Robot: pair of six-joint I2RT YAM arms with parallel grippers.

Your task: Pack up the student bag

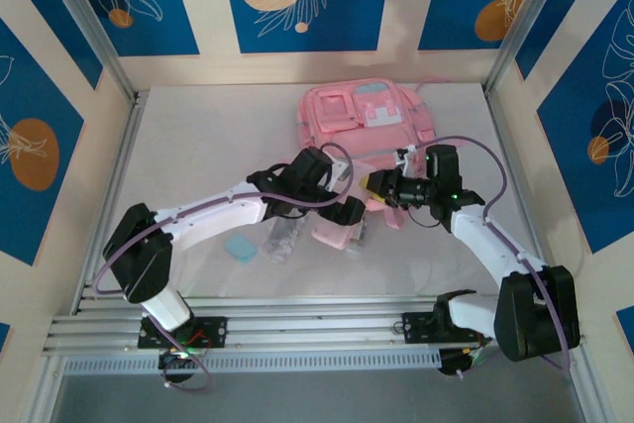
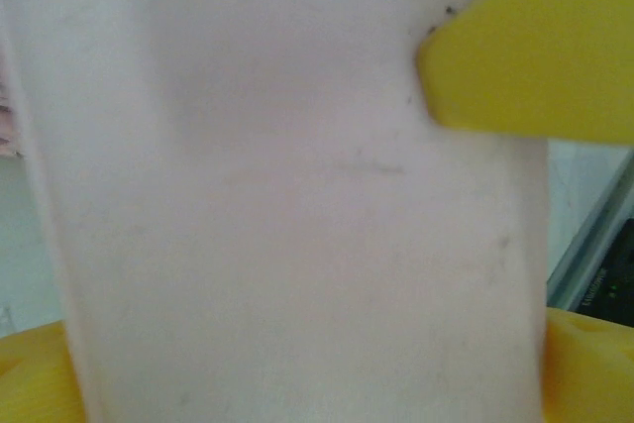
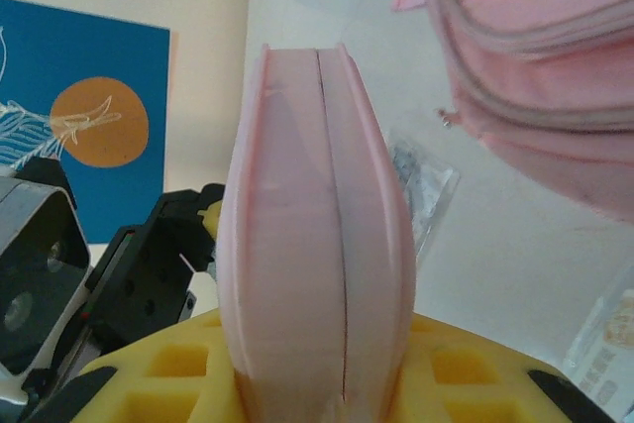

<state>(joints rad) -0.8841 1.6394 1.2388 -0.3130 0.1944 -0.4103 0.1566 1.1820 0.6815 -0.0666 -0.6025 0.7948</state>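
Step in hand: handover of the pink pencil case (image 3: 317, 225). The right gripper (image 1: 379, 185) is clamped narrow on it. The left gripper (image 1: 344, 210) stands wide around it (apparently not pinching). The student bag (image 1: 367, 116) lies flat just beyond. Next move: carry the case to a bag opening.

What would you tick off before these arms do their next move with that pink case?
1. Pencil case upright between the right gripper's fingers: ok.
2. Right gripper's hold on it firm: cannot tell.
3. Left gripper clear of the case: cannot tell; its yellow finger sits at the case's edge.
4. Student bag close by, beside the case: ok.
5. Bag's mouth open to take it: cannot tell.
6. Clear packet and blue item lying apart from the bag: ok.
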